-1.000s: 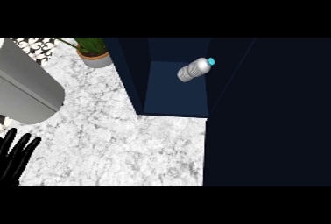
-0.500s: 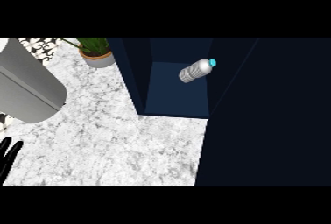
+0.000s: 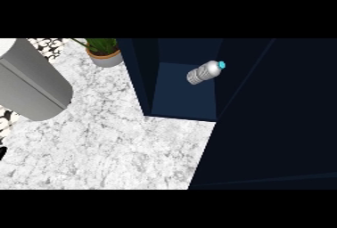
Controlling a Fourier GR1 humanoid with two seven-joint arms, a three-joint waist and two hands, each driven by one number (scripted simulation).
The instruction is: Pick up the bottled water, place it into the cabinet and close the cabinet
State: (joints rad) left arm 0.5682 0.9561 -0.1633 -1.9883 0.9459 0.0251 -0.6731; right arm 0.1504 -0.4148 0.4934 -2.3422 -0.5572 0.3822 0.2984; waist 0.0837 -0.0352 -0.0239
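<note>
Now the left hand point(image 3: 2, 153) has slid almost out of view at the left edge, only a dark sliver shows, so I cannot tell how it is set; the right hand is not seen at all; the bottled water point(image 3: 205, 73) lies on its side inside the open cabinet point(image 3: 187, 95), so closing seems the job left; the dark door point(image 3: 276, 120) stands just right, and the marble counter point(image 3: 112, 138) gives wide room.
</note>
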